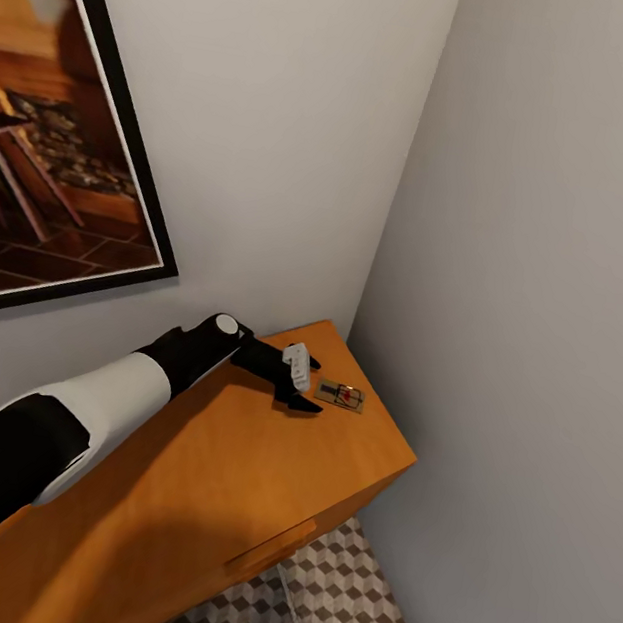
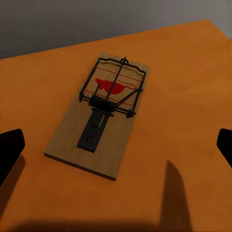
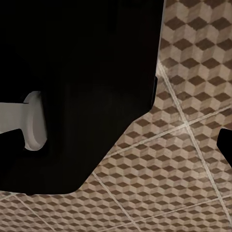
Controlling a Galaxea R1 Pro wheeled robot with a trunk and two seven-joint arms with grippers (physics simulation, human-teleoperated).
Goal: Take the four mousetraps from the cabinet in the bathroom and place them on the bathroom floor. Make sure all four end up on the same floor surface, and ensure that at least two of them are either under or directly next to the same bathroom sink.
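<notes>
One mousetrap (image 1: 340, 395) (image 2: 100, 111) is lying flat on the cabinet (image 1: 223, 479) top near its far right corner, close to where the two plain pale walls are meeting: a small rectangular light-wood board with a dark wire bar, a black metal plate and a red printed mark. The cabinet is smooth orange wood with a slim bar handle (image 1: 270, 548) showing on its front. The left pincer (image 1: 308, 382) is hovering just beside the trap, fingers spread wide on either side of it, touching nothing, holding nothing. Right pincer: one dark fingertip at the frame edge, can't tell its state. Bathroom floor (image 1: 333, 609) (image 3: 183, 159) is showing brown-beige cube-pattern tiles with pale grout. A black-framed picture (image 1: 48, 126) is hanging on the wall.
</notes>
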